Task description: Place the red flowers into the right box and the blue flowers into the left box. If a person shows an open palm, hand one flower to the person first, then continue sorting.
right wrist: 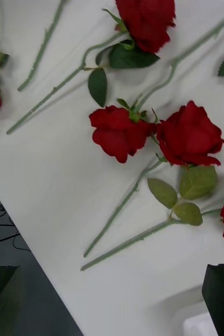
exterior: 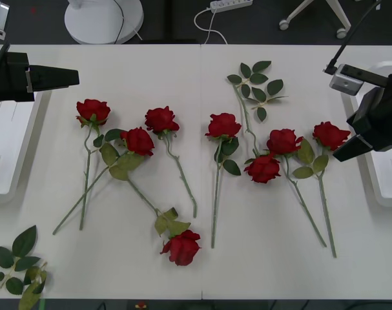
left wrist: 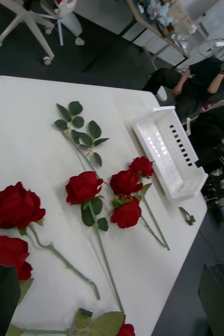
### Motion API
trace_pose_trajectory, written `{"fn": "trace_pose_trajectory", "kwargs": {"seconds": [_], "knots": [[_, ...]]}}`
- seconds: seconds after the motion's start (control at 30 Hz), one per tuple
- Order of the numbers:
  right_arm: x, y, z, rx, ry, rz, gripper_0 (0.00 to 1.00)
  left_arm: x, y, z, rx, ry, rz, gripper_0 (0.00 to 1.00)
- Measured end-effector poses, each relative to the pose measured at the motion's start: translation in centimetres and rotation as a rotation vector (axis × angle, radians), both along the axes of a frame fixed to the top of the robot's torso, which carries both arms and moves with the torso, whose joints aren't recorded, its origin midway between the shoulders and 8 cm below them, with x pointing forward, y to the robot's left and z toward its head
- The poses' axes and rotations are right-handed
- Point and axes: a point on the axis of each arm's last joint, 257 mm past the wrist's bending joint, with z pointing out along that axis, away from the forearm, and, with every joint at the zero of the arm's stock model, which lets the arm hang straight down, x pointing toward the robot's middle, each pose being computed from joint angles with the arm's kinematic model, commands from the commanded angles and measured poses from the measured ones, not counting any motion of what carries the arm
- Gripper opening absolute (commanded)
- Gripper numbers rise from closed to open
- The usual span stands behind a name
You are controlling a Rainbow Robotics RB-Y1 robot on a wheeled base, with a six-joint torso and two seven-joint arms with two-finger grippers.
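Right gripper point(exterior: 343, 155): fingers apart, empty, above the rightmost of the red flowers point(exterior: 330, 135).
Left gripper point(left wrist: 109, 299): fingers apart, parked far left.
Risk: neighbouring stems lie close, so a grasp could drag two.

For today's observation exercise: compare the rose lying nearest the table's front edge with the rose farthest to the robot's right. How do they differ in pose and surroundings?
The front rose lies with its bloom toward the robot and its stem running away up the table; the rightmost rose points the opposite way, bloom far, stem toward the robot. The front rose's bloom lies apart from the other blooms; the rightmost rose sits beside another bloom, next to the right gripper. Both are red with green stems and leaves.
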Motion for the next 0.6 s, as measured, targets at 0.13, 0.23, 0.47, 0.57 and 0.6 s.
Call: {"fn": "trace_pose_trajectory", "kwargs": {"seconds": [0.13, 0.23, 0.47, 0.57, 0.6], "knots": [[0.7, -0.8, -0.8, 0.013, 0.066, -0.285, 1.00, 1.6, 1.3, -1.9, 0.062, 0.011, 0.032, 1.00], [1.1, -1.0, -1.4, 0.003, 0.070, -0.333, 1.00, 2.8, 2.4, -3.5, 0.093, 0.040, 0.069, 1.00], [2.3, -2.1, -3.3, 0.018, 0.126, -0.552, 1.00, 5.8, 6.1, -8.8, 0.129, 0.149, 0.208, 1.00], [3.3, -2.3, -4.8, 0.042, 0.131, -0.618, 1.00, 6.5, 7.7, -10.5, 0.157, 0.182, 0.244, 1.00], [3.5, -2.5, -5.4, 0.036, 0.131, -0.626, 1.00, 6.6, 8.2, -10.8, 0.166, 0.187, 0.253, 1.00]]}}
